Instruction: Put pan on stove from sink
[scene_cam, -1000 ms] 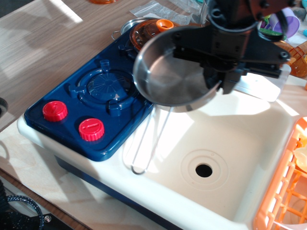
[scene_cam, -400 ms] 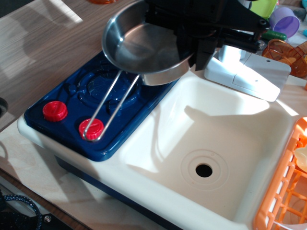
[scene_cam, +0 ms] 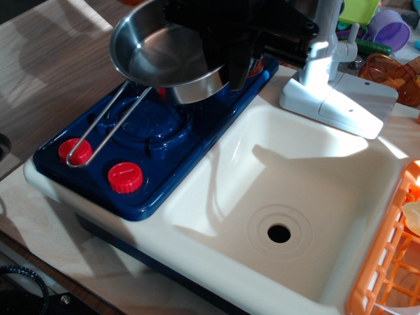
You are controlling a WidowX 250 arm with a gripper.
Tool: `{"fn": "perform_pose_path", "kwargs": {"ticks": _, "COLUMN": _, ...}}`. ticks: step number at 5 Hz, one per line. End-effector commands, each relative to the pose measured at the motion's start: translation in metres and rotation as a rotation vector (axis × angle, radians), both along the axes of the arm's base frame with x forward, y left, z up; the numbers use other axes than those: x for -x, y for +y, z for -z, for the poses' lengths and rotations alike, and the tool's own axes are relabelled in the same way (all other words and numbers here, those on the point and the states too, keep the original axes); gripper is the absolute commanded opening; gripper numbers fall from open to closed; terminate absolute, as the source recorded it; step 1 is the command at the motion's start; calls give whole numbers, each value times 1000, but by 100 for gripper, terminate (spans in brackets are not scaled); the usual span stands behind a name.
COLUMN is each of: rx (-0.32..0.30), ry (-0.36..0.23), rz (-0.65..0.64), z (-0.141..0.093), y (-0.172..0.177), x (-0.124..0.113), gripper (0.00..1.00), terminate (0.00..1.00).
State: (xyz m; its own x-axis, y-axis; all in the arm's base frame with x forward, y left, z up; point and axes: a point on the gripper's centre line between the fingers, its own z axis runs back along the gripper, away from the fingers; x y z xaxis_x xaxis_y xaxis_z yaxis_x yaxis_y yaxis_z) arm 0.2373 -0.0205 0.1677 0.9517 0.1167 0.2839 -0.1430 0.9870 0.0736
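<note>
The shiny steel pan (scene_cam: 164,56) hangs in the air above the dark blue stove (scene_cam: 147,141), over its far part. Its wire loop handle (scene_cam: 105,128) slopes down toward the left red knob (scene_cam: 75,151). My black gripper (scene_cam: 235,65) is shut on the pan's right rim and holds it tilted. The cream-white sink (scene_cam: 289,197) lies to the right with only its drain hole (scene_cam: 279,233) inside. The gripper and pan hide the far burner.
A white faucet (scene_cam: 328,79) stands behind the sink. An orange dish rack (scene_cam: 387,262) sits at the right edge. Purple and orange toy cups (scene_cam: 390,49) lie at the back right. Wooden tabletop (scene_cam: 46,72) spreads to the left.
The gripper has carried the pan left, from over the sink's edge to above the stove. The handle tip swung from the sink rim to over the left red knob.
</note>
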Motion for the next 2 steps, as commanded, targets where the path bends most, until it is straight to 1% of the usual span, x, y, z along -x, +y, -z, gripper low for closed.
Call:
{"fn": "perform_pose_path", "kwargs": {"ticks": 1, "rx": 51, "ry": 14, "rz": 26, "z": 7, "y": 13, "x": 3, "gripper": 100, "terminate": 0}}
{"fn": "perform_pose_path", "kwargs": {"ticks": 2, "rx": 104, "ry": 1, "rz": 57, "z": 22, "y": 16, "x": 13, "gripper": 100, "terminate": 100}}
